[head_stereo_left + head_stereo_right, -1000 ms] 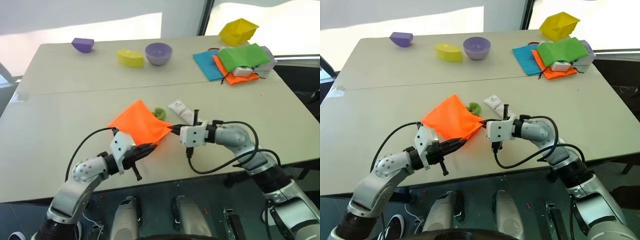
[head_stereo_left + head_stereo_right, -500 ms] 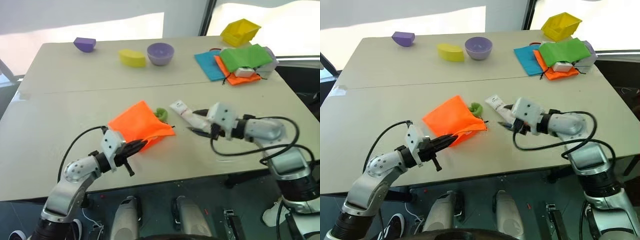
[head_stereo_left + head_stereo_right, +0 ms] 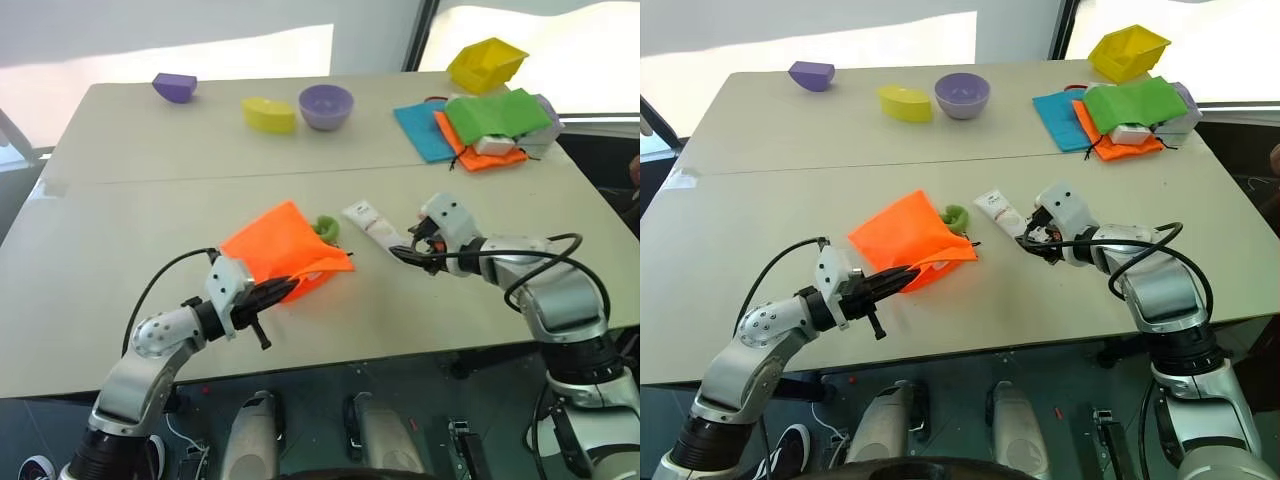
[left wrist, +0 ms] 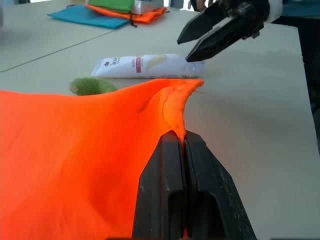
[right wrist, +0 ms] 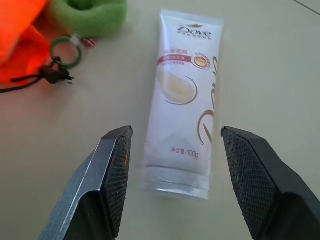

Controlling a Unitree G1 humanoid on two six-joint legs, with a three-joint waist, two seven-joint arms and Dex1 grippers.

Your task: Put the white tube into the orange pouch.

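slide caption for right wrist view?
Open right hand poised over the white tube lying flat on the table, orange pouch beside it.

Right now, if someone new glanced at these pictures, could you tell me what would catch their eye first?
The orange pouch stands out, lying near the middle of the table's front half, with the left gripper shut on its edge. Just to its right lies the white tube, flat on the table, with the right gripper open and poised on either side of its cap end. At the far right corner sits a stack of blue, orange and green cloths.
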